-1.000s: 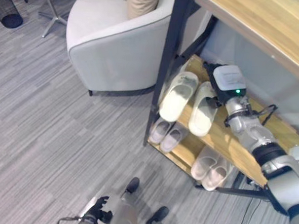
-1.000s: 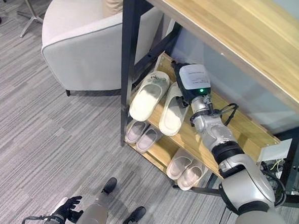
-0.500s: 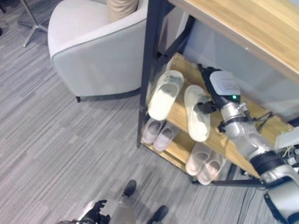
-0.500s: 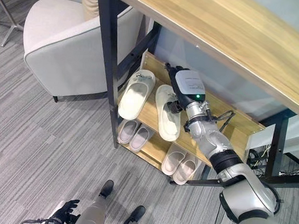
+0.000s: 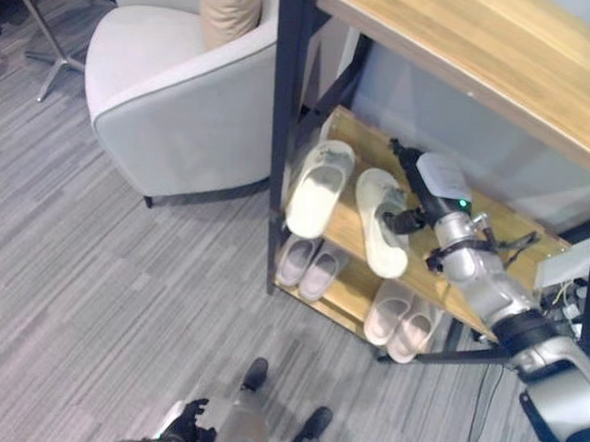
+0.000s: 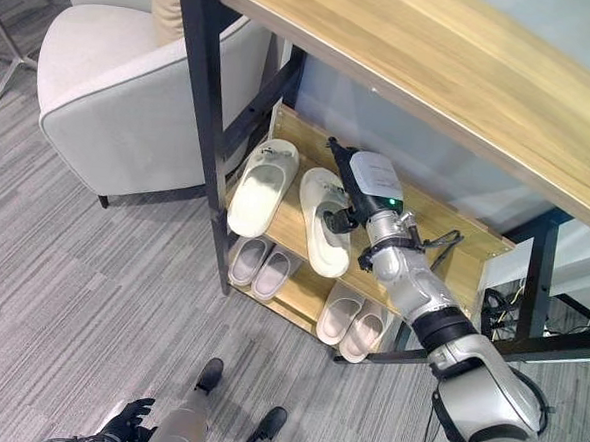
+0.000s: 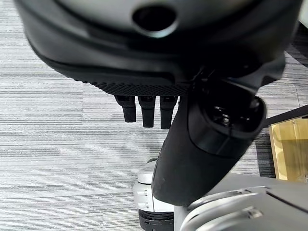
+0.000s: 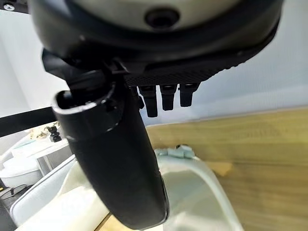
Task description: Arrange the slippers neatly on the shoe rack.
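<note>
Cream slipper [image 5: 379, 218] lies on the shoe rack [image 6: 470, 254] upper shelf, heel over the front edge, angled away from its mate [image 5: 317, 186] near the left post. Right hand [image 6: 349, 196] rests on its heel, thumb against it, fingers straight. Best swing the heel leftward until parallel. Since 1.0 s ago the heel has splayed outward. Left hand [image 7: 149, 108] hangs relaxed.

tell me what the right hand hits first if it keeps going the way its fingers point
Probably the pale back wall behind the middle shelf. The right hand, fingers straight and thumb against the slipper, points into the shoe rack with nothing between, though depth is hard to judge.
</note>
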Motion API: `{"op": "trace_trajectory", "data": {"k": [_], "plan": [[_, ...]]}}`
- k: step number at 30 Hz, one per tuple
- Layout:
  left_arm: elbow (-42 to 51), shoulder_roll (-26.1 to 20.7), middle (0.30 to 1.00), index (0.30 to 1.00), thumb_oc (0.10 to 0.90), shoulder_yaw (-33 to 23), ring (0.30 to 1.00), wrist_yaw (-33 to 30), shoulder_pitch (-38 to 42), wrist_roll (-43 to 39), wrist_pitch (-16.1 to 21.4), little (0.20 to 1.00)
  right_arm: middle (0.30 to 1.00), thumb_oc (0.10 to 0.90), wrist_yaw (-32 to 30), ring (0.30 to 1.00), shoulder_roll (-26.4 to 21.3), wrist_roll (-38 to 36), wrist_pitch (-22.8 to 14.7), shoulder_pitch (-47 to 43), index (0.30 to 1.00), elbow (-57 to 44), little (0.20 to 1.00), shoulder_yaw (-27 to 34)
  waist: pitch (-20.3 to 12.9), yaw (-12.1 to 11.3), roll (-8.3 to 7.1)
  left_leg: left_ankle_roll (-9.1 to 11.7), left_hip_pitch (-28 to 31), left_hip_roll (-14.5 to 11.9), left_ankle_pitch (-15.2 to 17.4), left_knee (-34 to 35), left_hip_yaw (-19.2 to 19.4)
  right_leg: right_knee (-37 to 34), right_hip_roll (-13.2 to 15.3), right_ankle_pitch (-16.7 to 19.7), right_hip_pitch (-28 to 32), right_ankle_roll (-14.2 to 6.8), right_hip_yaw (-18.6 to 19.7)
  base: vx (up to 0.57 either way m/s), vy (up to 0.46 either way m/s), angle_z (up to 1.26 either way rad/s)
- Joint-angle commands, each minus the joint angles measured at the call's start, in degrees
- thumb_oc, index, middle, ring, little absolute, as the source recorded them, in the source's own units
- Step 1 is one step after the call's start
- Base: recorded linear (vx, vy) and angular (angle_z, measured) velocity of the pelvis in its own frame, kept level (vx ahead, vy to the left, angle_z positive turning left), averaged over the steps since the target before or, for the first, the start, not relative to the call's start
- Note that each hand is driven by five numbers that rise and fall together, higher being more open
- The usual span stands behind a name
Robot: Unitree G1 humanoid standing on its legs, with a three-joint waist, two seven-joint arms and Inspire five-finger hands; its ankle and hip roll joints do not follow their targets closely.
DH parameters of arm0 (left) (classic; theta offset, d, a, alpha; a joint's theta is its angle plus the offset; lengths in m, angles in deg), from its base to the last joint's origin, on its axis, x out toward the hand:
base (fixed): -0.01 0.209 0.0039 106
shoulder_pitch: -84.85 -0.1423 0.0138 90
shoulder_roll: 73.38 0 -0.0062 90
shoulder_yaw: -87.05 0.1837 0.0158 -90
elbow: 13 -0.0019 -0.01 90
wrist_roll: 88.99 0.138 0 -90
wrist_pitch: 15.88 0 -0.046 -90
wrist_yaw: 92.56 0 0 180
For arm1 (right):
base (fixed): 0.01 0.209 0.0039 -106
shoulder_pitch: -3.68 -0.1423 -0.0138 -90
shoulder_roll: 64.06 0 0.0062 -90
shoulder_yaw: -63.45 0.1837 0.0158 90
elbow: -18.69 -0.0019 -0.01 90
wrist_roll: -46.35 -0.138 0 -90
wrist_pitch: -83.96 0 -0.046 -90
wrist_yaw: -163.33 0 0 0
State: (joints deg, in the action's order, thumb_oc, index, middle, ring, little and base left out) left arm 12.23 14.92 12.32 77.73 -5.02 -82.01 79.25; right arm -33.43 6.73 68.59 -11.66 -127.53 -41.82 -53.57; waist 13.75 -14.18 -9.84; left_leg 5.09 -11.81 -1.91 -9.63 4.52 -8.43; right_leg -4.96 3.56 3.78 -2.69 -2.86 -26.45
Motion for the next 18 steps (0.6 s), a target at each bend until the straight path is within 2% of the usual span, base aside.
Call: {"op": "trace_trajectory", "data": {"k": [1,10,18], "plan": [[-2.06,3.09,0.9,0.9,0.8,0.65,0.9,0.39,0.2,-1.38,1.55,0.9,0.9,0.8,-2.65,0.9,-1.75,-4.95,-2.48,-0.01,0.9,-5.3,0.9,5.66,-4.16,1.39,-1.22,0.5,4.63,-0.86,8.02,0.48,4.53,0.2,2.12,-2.92,-0.03,-4.63,1.95,0.0,0.0,0.0],[-2.65,3.87,0.9,0.9,0.8,-0.06,0.9,1.03,0.39,-0.83,0.92,0.9,0.9,0.8,-2.42,0.9,3.59,-20.71,-6.19,11.29,0.9,-11.0,0.9,16.19,-4.44,2.98,-0.78,0.07,5.02,-0.63,8.39,0.48,5.2,0.33,2.38,-2.53,-0.31,-4.72,2.56,0.0,0.005,-0.01],[-2.6,3.88,0.9,0.9,0.8,0.11,0.9,1.41,0.56,-0.75,0.4,0.9,0.9,0.8,0.13,0.9,9.81,-34.22,-7.7,14.91,0.9,-9.05,0.9,17.97,-4.15,3.35,-0.36,-0.17,5.21,-0.57,8.48,0.48,5.91,0.35,2.6,-2.23,-0.7,-4.76,3.1,0.0,0.016,-0.08]]}}
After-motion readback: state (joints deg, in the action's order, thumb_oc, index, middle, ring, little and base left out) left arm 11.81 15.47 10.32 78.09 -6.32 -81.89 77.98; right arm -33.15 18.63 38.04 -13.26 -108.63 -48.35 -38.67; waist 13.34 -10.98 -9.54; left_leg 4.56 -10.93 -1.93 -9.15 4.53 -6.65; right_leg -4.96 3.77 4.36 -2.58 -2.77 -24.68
